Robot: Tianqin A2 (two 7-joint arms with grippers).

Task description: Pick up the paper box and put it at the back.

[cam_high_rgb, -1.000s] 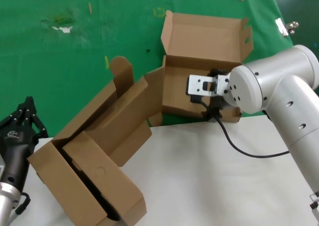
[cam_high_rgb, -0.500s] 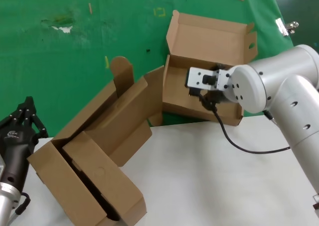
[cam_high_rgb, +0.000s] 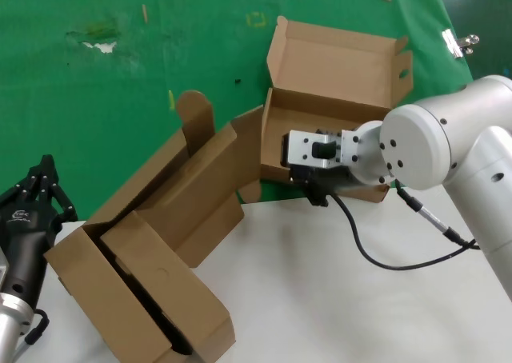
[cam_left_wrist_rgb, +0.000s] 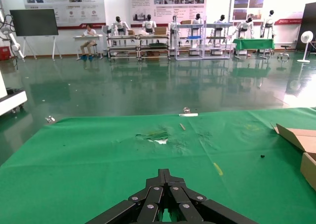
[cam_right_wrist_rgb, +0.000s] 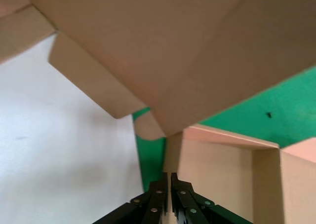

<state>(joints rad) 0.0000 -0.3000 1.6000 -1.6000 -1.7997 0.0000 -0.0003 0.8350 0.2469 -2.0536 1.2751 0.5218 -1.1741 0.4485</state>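
Nearest to the robot, the white tabletop [cam_high_rgb: 320,299] is carrying the nested brown boxes [cam_high_rgb: 152,243], which are lying toward the left side. The left gripper [cam_high_rgb: 44,179] is waiting beside them at the table's left edge. In the left wrist view its fingers [cam_left_wrist_rgb: 165,194] are meeting in a point with nothing between them, so it is closed and empty.

A little farther, the right gripper [cam_high_rgb: 316,189] is working at the near wall of the paper box [cam_high_rgb: 336,99]. In the right wrist view the two fingers [cam_right_wrist_rgb: 159,199] are standing almost together, with only a thin gap, and a cardboard edge is running straight up from that gap. I am judging that they are closing empty, though the space between them is not fully visible.

The paper box is sitting on the green sheet [cam_high_rgb: 120,75], just past the border with the white table, its lid standing open at the far side. Its long axis is running left to right across the head view. The box is lying directly ahead of the right jaws, so the right arm is much nearer to it than the left one.

Beyond the box, more green cloth is lying free, but the coming move is probably a small straightening of the box where it lies.
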